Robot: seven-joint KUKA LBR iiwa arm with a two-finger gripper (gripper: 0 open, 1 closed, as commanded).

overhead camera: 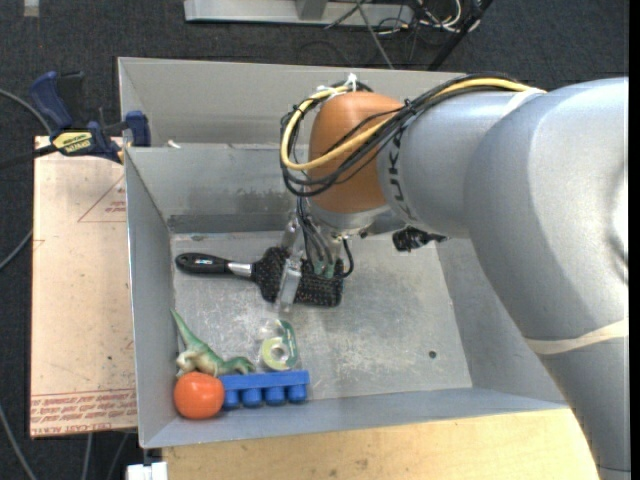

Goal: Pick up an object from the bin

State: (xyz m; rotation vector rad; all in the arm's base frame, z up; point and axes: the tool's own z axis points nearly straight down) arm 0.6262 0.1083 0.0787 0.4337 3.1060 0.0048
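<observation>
Arm enters from 3 o'clock, wrist turned steeply downward under its orange cover. Gripper [297,290] stands near bin [150,298] centre, at the bristle head of a black brush [266,274] whose handle points to 9 o'clock. Whether it is open, closed or gripping cannot be told. At 7 o'clock: orange ball [198,395], blue studded block [265,388].
</observation>
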